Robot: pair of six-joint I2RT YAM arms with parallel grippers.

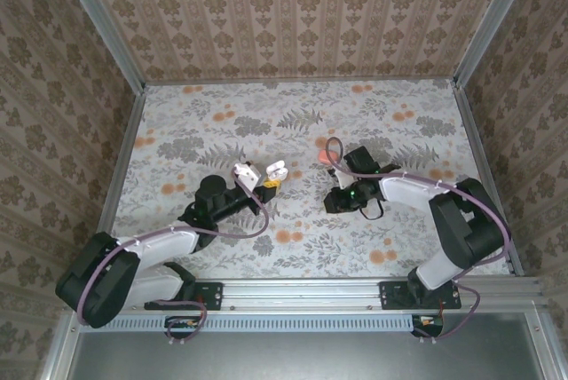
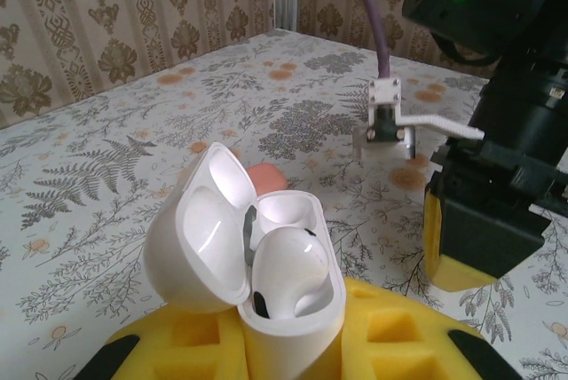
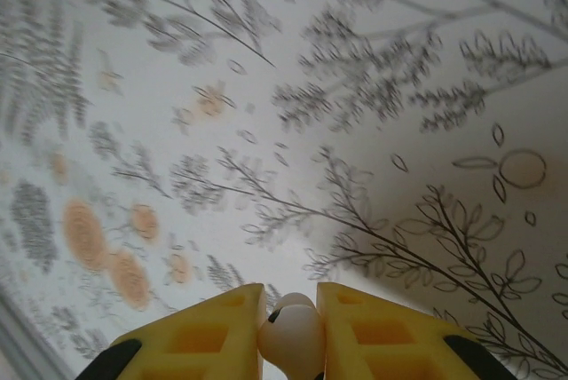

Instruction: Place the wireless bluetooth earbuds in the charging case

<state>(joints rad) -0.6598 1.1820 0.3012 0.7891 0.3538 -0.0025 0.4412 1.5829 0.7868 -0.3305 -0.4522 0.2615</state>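
Observation:
The charging case (image 2: 293, 327) is glossy white and stands upright with its lid (image 2: 200, 238) swung open to the left. My left gripper (image 2: 288, 349) is shut on the case's body between yellow foam fingers (image 2: 399, 336). One white earbud (image 2: 288, 269) sits in the near socket, and the far socket (image 2: 288, 211) is bare. In the top view the case (image 1: 277, 169) is at mid-table. My right gripper (image 3: 291, 309) is shut on a second earbud (image 3: 291, 336), just above the floral table. It hangs to the right of the case (image 1: 337, 200).
An orange-pink rounded lump (image 1: 321, 143) lies on the floral tabletop (image 1: 293, 122) behind the grippers and shows beyond the lid (image 2: 266, 176). The right arm's black body (image 2: 497, 211) and purple cable (image 2: 377, 25) stand close on the right. Patterned walls (image 1: 293, 7) enclose the table.

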